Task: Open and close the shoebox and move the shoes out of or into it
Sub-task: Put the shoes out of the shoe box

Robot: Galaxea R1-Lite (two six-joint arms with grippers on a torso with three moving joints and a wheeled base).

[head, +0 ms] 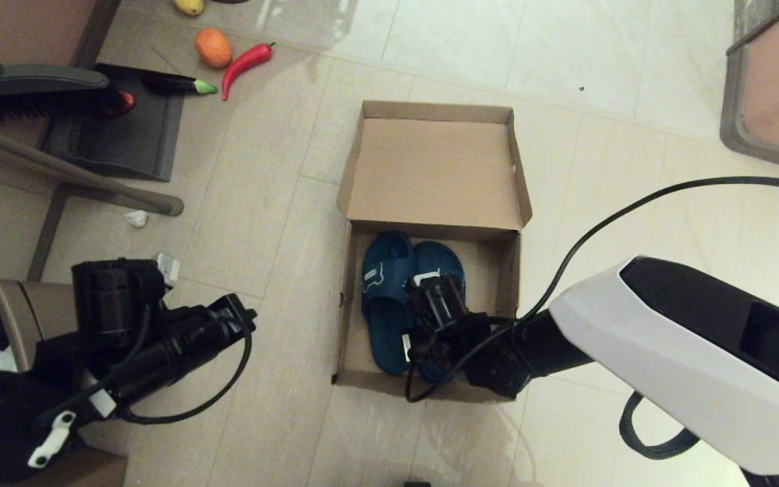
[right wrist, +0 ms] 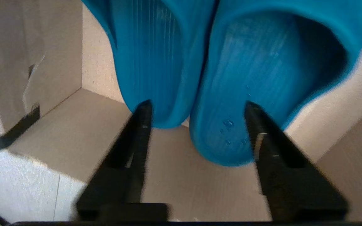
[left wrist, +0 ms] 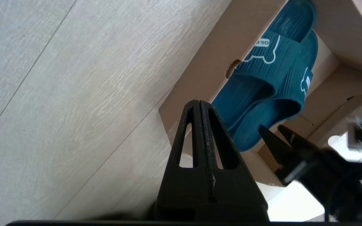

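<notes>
Writing: "OEB" is reading in light letters beside the bear outline on one strap; nothing else is legible.
Shoebox (head: 430, 169): sitting open on the floor, lid lying flat on the far side, long axis running away from the robot.
Shoes (head: 389, 297): lying side by side inside the shoebox, toes pointing toward the lid hinge, heels toward the near wall.
Right gripper (right wrist: 196, 106): hovering inside the box at the heels, fingers spread apart, gripping nothing.
Left gripper (left wrist: 199, 106): hanging above the floor beside the box's left wall, fingers pressed together, empty.
</notes>
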